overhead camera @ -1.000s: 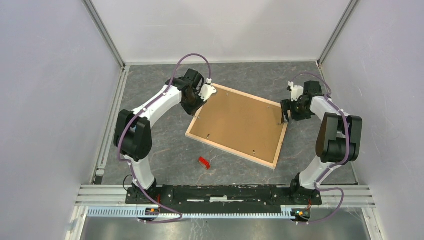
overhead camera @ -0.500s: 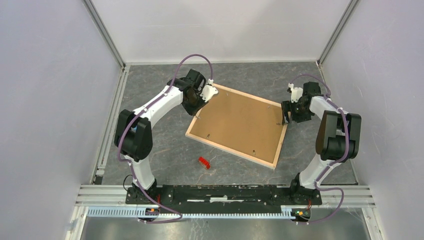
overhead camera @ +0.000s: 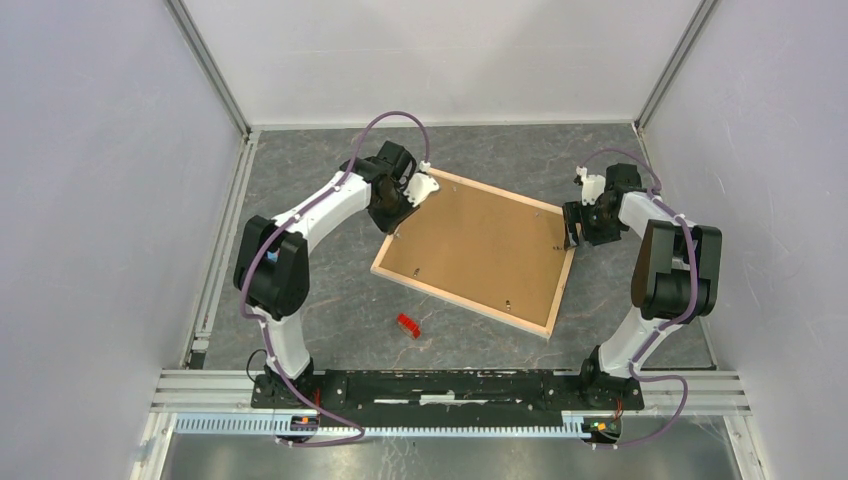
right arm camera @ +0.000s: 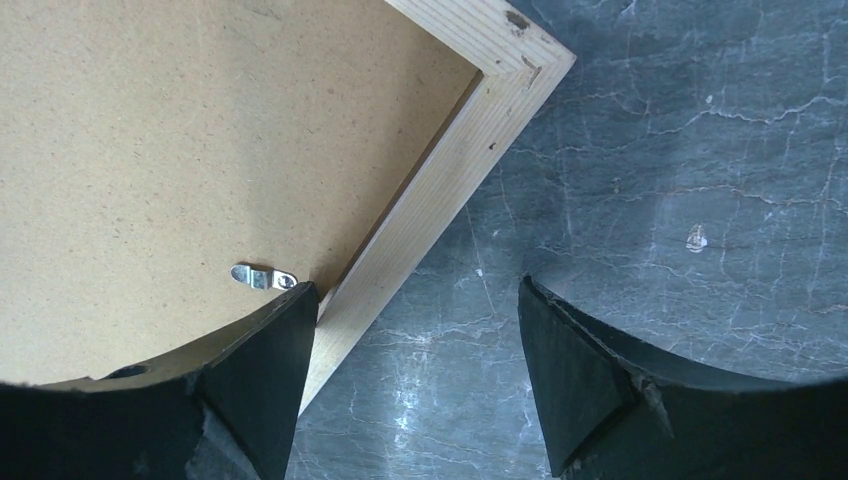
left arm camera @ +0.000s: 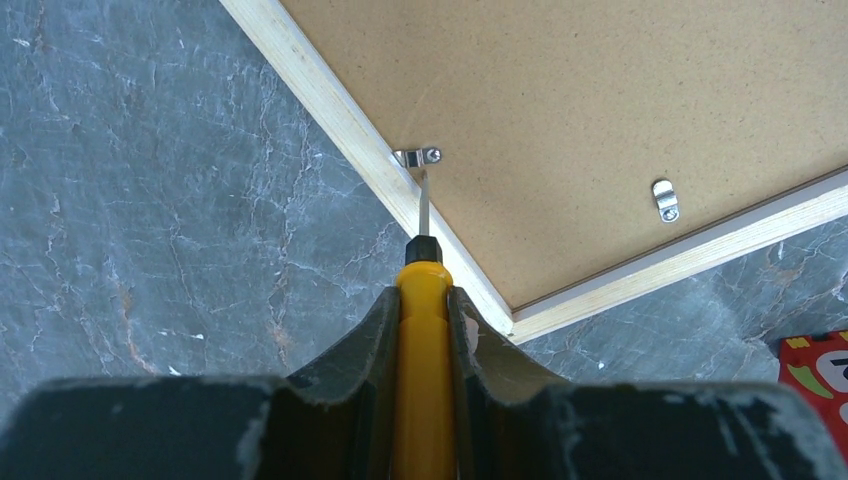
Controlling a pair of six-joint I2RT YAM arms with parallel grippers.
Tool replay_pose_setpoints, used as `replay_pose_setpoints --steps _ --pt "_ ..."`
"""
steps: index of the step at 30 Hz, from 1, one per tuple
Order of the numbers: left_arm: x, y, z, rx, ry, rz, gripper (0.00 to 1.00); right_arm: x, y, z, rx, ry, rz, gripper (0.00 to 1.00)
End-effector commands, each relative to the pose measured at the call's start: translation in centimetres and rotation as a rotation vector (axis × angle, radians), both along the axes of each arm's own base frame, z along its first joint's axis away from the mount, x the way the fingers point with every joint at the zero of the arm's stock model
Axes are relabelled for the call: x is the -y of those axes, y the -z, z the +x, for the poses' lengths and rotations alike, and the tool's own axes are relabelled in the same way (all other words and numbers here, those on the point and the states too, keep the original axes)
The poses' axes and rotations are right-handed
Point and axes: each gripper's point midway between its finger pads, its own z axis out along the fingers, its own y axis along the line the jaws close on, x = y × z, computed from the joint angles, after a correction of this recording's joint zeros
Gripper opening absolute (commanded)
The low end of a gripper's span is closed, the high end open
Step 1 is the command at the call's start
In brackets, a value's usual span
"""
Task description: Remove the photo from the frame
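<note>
As seen from the top camera, the frame lies face down on the grey marbled table, its brown backing board uppermost; the photo is out of sight, the board covering the frame's opening; the left gripper is at the frame's left edge towards the near corner, the right gripper at its right edge; a small red object lies on the table near the frame's near edge.

From the left wrist, the left gripper is clenched on a yellow-handled screwdriver; the blade tip meets a metal retaining clip at the wood edge; a second clip sits apart on the adjoining side.

From the right wrist, the right gripper is released, fingers spread; one finger overlaps the board beside a third clip, the other is over bare table.
</note>
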Motion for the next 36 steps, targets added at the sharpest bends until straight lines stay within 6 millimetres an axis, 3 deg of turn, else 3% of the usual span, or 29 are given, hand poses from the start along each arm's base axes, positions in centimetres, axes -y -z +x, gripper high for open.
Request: replay_pose_setpoints --steps 1,14,25,36 --pt "0.5 -0.1 1.5 0.042 -0.018 -0.002 0.02 0.4 -0.4 1.2 0.025 0.008 -0.003 0.78" --pt "2.7 -0.2 2.4 0.079 0.011 -0.016 0.02 0.1 -0.3 1.3 0.024 -0.008 0.016 0.72" --pt "4.5 -0.1 0.0 0.006 0.098 -0.100 0.02 -0.1 -0.1 1.4 0.019 -0.012 0.027 0.72" --pt "6.2 -0.2 -1.0 -0.017 0.184 -0.157 0.02 -0.2 -0.3 1.5 0.023 -0.014 0.031 0.72"
